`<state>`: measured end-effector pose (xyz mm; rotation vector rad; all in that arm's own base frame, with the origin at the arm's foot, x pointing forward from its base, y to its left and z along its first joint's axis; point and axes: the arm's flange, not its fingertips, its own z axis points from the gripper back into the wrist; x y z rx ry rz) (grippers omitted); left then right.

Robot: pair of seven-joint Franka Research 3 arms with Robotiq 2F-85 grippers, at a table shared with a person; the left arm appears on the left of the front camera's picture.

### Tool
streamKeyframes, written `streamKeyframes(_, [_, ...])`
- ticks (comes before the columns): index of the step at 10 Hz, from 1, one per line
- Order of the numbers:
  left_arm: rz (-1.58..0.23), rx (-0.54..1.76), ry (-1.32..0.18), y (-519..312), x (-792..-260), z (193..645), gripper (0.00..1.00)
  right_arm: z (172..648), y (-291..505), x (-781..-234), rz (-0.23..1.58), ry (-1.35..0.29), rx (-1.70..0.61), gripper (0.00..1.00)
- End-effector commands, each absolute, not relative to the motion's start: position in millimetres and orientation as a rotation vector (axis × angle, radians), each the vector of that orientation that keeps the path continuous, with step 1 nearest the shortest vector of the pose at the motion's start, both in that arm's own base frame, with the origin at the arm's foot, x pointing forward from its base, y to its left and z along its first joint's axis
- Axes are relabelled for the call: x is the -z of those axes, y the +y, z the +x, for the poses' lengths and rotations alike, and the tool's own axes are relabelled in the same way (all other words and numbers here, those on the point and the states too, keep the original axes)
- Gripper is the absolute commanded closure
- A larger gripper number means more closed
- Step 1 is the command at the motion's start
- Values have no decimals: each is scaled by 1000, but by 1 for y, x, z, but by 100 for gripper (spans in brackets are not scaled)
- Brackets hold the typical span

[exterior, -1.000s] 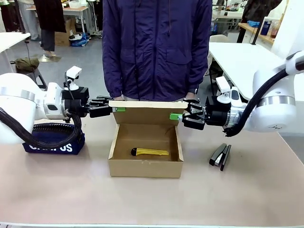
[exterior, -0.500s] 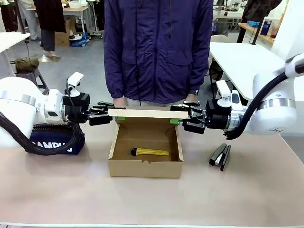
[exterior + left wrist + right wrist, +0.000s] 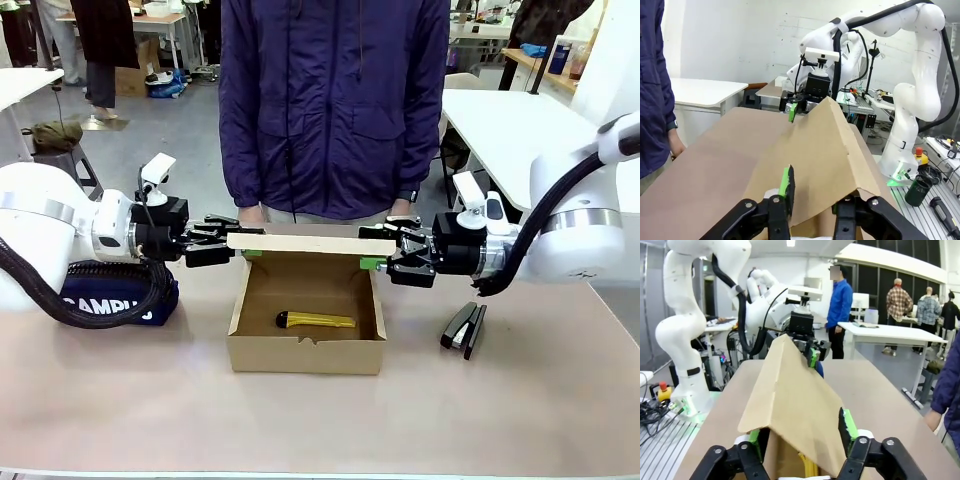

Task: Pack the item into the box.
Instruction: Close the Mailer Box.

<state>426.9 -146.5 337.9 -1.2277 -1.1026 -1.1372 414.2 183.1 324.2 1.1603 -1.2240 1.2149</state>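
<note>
The box [image 3: 305, 354] sits open in the middle of the surface [image 3: 300, 430], with its long side facing the near edge. The yellow knife [image 3: 316, 321] lies flat on the box floor, roughly parallel to the near wall, with its black end to the left.

The flap lid [image 3: 310, 241] is hinged at the far wall and lies about level above the far part of the box. The knife below it can be seen from the near side.

The left gripper [image 3: 232, 243] is at the flap's left end and the right gripper [image 3: 375, 247] is at its right end. In the left wrist view the fingers [image 3: 787, 184] stand apart with the folded cardboard edge between them. In the right wrist view the fingers [image 3: 848, 426] also stand apart on either side of the flap. I cannot tell in either view whether the green pads press on the cardboard or only bracket it.

A person [image 3: 335, 100] in a dark blue jacket stands at the far side, just behind the flap. A navy pencil case [image 3: 115, 300] lies on the left, partly behind the left arm. A black stapler [image 3: 464, 327] lies to the right of the box, apart from it
</note>
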Motion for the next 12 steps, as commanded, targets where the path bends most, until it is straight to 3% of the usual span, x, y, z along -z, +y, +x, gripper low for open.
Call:
streamKeyframes(1, [-1235, 1172, -1110, -145, -335, 422, 3, 409, 181, -321, 1153, -1190, -1261, 0])
streamKeyframes(7, [-1209, 1296, -978, -122, -338, 408, 0, 405, 157, -318, 1122, -1137, -1230, 0])
streamKeyframes(10, [-1196, 1284, -1001, -96, -346, 397, 0, 395, 124, -322, 1119, -1120, -1199, 0])
streamKeyframes(12, [-1320, 1350, -958, -87, -352, 387, 0, 389, 109, -327, 1165, -1128, -1167, 0])
